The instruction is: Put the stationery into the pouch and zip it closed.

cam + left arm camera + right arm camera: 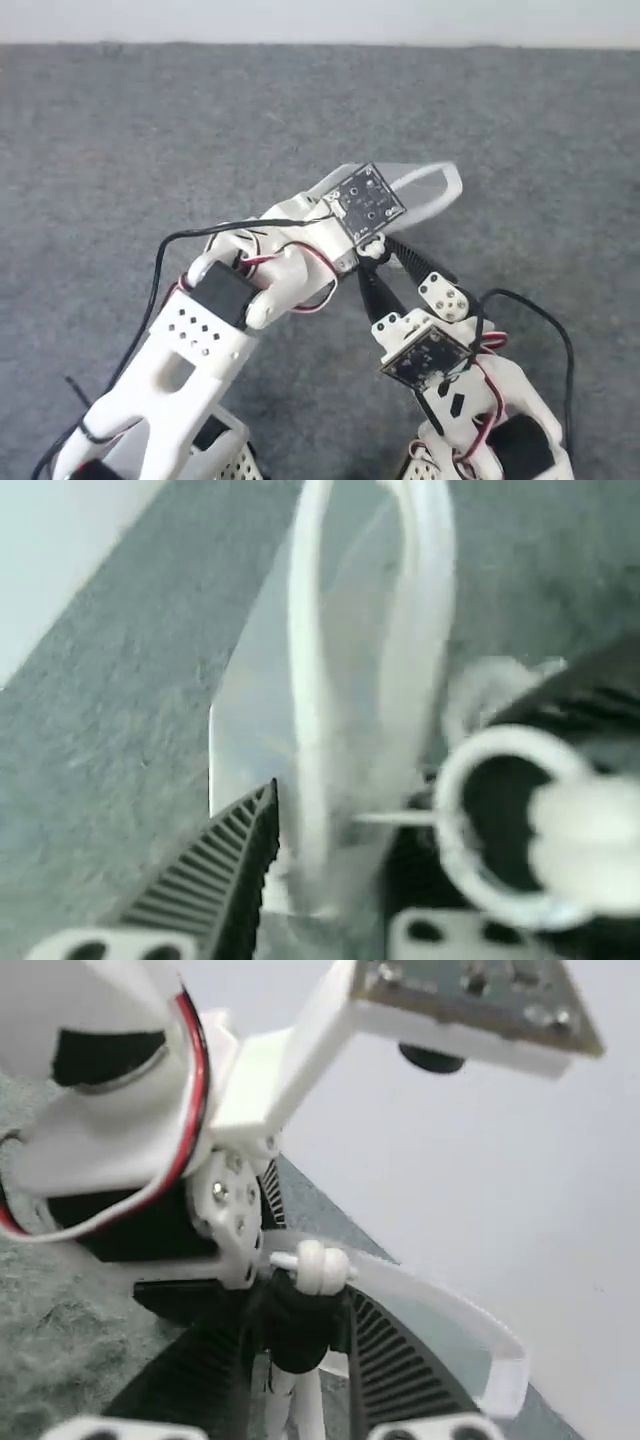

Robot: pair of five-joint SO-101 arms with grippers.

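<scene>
1. Grey, carpet-like table surface [120, 130], with a pale wall strip [320, 20] along its far edge.
2. Pouch [425, 190]: the task's item.
   - It is clear and see-through, with a rounded far end and white banding along the edges.
   - In the left wrist view its transparent panel [250, 740] and two white zip bands [310, 680] run straight out ahead of the jaws.
   - In the right wrist view one white band [440, 1305] extends sideways past the jaws and shows against the wall, not against the table.
3. Left gripper [330, 850]:
   - The jaws are still apart at the pouch's near end.
   - One black ribbed jaw lies just beside the white band, and the band passes between the two jaws.
   - The pouch extends forward from the jaw tips.
   - In the high view this gripper sits under its own camera board [367, 203].
4. Right gripper [300, 1310]:
   - It is just beside the left gripper's jaws, at the near end of the pouch.
   - A white knob [315, 1265] sits just ahead of it, where the white band begins, above a dark piece I cannot identify.
   - Whether its jaws are spread or pressed together cannot be told.
5. Stationery: whether the white knob and the dark piece at the right gripper belong to such an item cannot be told.
</scene>
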